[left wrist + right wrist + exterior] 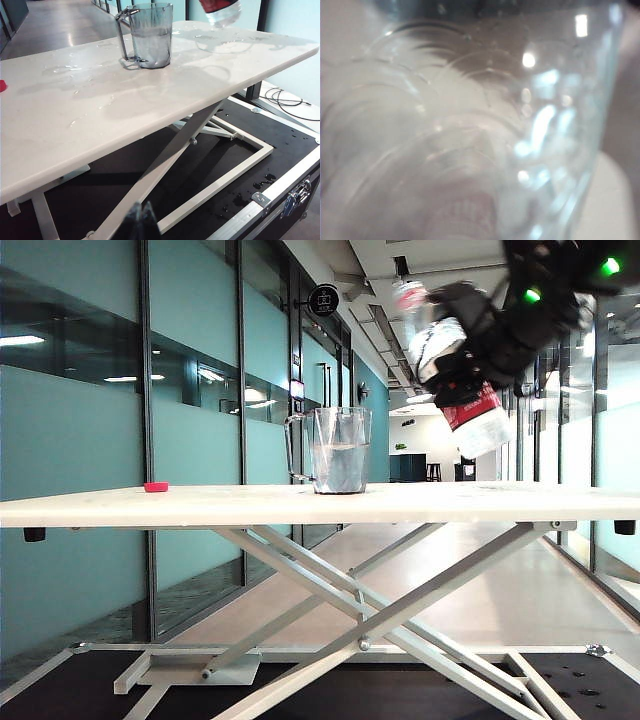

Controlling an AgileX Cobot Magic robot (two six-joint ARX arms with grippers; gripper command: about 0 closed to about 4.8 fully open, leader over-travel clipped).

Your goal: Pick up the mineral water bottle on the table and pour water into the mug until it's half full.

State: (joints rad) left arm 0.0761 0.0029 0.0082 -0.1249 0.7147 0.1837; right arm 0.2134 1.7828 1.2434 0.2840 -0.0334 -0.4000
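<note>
Exterior view: your right gripper [470, 350] clamps the mineral water bottle [478, 415], tilted in the air right of the mug [340, 450], which stands part-filled on the table [200, 505]. Left wrist view alone shows droplets on the tabletop and your left gripper [142, 220], its fingertips together, below the table edge. Right wrist view shows only blurred clear plastic.

Your exterior view is bright and evenly lit by ceiling lamps that reflect in the glass walls, but the right gripper [470, 360] and the mineral water bottle [478, 418] smear with motion blur, backlit and dark. In the left wrist view the surface [100, 120] gleams pale, with soft shadows beside the mug [150, 35] and glints off spilled droplets. The right wrist view is wholly out of focus: clear plastic filling the picture, speckled with white glare.
</note>
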